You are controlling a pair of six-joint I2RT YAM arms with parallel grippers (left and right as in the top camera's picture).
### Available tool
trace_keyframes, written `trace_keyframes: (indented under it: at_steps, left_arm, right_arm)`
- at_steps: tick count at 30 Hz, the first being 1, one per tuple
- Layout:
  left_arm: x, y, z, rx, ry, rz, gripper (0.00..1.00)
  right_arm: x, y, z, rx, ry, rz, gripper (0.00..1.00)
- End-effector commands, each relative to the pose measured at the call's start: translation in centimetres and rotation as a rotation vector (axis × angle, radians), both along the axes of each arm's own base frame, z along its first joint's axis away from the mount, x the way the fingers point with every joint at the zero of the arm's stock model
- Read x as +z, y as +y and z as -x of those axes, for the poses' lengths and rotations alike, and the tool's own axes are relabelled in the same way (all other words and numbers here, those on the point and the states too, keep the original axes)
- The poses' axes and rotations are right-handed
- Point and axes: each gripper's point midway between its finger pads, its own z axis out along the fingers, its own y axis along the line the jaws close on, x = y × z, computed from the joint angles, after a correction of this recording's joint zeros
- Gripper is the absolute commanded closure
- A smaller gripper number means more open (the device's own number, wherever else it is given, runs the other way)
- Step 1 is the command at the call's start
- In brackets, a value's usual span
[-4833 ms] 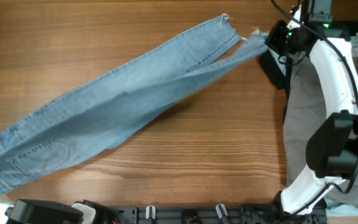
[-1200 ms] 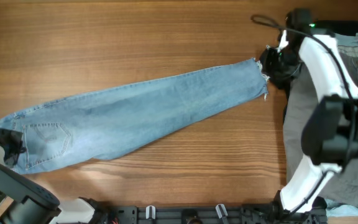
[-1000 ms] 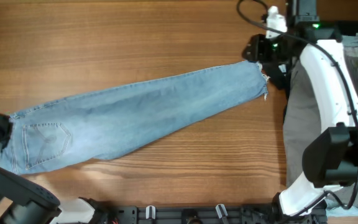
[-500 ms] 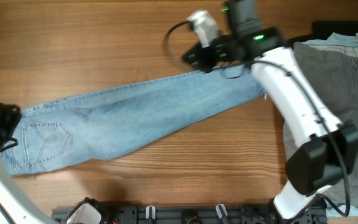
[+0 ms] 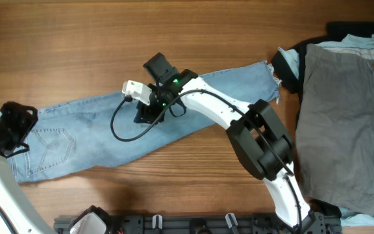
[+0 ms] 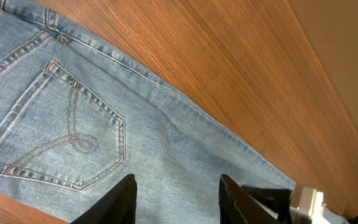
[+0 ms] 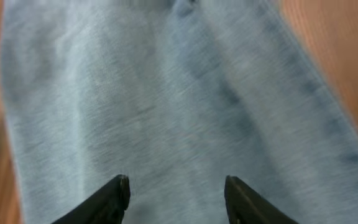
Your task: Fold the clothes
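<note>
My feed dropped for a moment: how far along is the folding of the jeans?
Done: the jeans lie flat in one long strip, legs stacked, from the back pocket to the hem. In hand: nothing is held; the right gripper is open over the middle of the strip, the left gripper open by the pocket. Left: every crosswise fold; none shows yet.
</note>
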Motion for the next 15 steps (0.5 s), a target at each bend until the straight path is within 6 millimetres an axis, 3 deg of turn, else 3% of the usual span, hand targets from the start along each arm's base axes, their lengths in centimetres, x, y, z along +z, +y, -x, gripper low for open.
trace_keyframes:
  at_steps: [1, 5, 8, 15]
  left_arm:
    - [0.5, 0.3, 0.1, -0.008, -0.002, -0.034, 0.58]
    - [0.5, 0.2, 0.2, -0.008, 0.003, -0.03, 0.57]
    - [0.4, 0.2, 0.2, -0.008, 0.004, -0.03, 0.57]
    - [0.4, 0.2, 0.2, -0.008, 0.004, -0.03, 0.56]
  right_arm:
    - [0.4, 0.9, -2.0, -0.001, -0.122, -0.031, 0.41]
    - [0.5, 1.7, -3.2, -0.013, -0.172, -0.069, 0.41]
    - [-1.1, 1.6, -4.0, -0.061, -0.172, -0.041, 0.52]
    - [-4.6, 1.2, -3.6, -0.053, -0.133, 0.002, 0.48]
